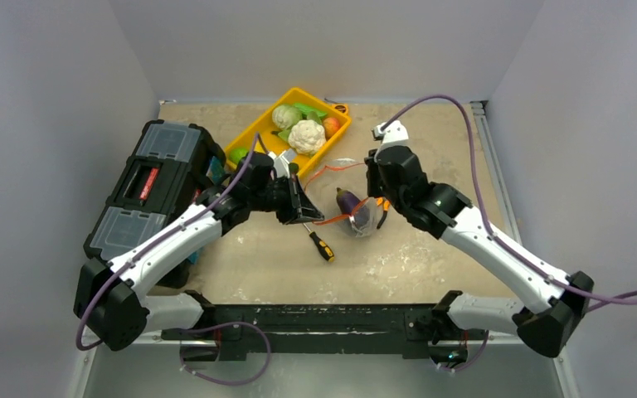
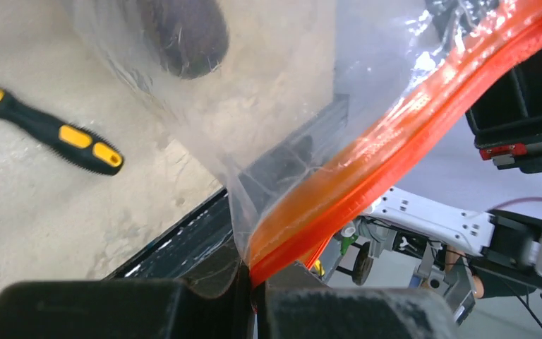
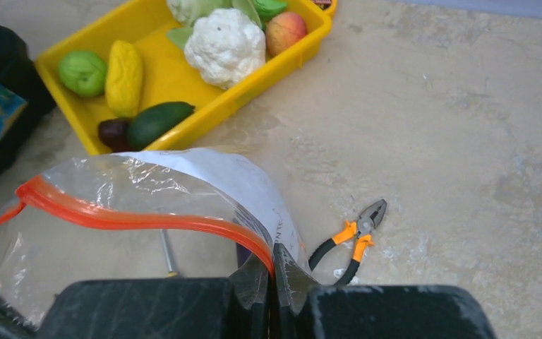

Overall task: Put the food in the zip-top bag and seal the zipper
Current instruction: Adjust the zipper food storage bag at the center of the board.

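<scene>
The clear zip-top bag (image 1: 363, 225) hangs between my two grippers at mid-table, with the purple eggplant (image 1: 351, 203) inside it. My left gripper (image 1: 300, 205) is shut on one end of the red-orange zipper (image 2: 367, 169). My right gripper (image 1: 375, 201) is shut on the other end of the zipper (image 3: 134, 219). The bag's mouth bows open in the right wrist view. The yellow tray (image 3: 205, 116) holds the cauliflower (image 3: 224, 46), cabbage (image 3: 190, 8), orange-red fruit (image 3: 286, 30), lime (image 3: 82, 70), corn (image 3: 124, 76) and avocado (image 3: 159, 121).
A black toolbox (image 1: 153, 186) stands at the left. A black-and-yellow screwdriver (image 1: 322, 245) lies in front of the bag. Orange-handled pliers (image 3: 349, 240) lie on the table to the right of the bag. Grey walls close in three sides.
</scene>
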{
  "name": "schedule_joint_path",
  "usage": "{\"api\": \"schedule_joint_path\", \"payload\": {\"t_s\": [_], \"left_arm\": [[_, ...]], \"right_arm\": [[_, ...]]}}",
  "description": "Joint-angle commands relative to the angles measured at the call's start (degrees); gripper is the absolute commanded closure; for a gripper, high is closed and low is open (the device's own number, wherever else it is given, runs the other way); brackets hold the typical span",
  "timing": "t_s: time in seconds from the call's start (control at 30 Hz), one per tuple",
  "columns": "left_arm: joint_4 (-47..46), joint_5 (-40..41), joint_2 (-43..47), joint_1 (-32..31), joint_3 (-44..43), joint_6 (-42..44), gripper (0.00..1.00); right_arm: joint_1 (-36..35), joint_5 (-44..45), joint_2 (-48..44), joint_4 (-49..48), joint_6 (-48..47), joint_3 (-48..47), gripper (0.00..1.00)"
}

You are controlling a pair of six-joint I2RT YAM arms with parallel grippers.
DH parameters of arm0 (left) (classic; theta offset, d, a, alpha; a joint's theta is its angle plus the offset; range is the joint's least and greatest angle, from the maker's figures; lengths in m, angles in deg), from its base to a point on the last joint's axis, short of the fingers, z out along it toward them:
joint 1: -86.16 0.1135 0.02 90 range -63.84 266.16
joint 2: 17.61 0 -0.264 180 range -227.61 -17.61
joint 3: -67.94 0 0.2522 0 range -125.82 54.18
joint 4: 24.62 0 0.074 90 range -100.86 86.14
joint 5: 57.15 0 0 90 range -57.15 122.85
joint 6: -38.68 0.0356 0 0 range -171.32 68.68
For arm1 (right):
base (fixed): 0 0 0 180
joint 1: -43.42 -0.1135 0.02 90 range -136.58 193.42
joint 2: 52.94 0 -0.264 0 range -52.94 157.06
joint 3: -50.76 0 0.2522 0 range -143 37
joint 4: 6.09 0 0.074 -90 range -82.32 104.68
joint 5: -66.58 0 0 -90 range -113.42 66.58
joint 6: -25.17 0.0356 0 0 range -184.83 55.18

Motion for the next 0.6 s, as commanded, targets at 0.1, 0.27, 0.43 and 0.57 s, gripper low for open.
{"api": "schedule_joint_path", "payload": {"t_s": [0.1, 0.27, 0.43, 0.57], "left_arm": [[1.9, -1.4, 1.1, 0.9, -1.5, 1.2, 1.0], [1.6, -1.9, 0.3, 0.8, -1.7, 1.1, 0.94], [-0.3, -2.4, 2.4, 0.9, -0.7, 0.5, 0.63], [7.7, 1.2, 4.6, 1.0, -4.9, 4.9, 0.48]], "right_arm": [[0.1, 0.5, 1.7, -0.2, -2.4, 0.2, 1.0], [0.1, -2.5, 0.3, -1.5, -1.5, 1.1, 1.0], [0.1, -2.5, -0.6, -1.1, -1.6, 1.6, 1.0], [0.1, -2.1, -2.4, -1.2, -1.4, 1.1, 1.0]]}}
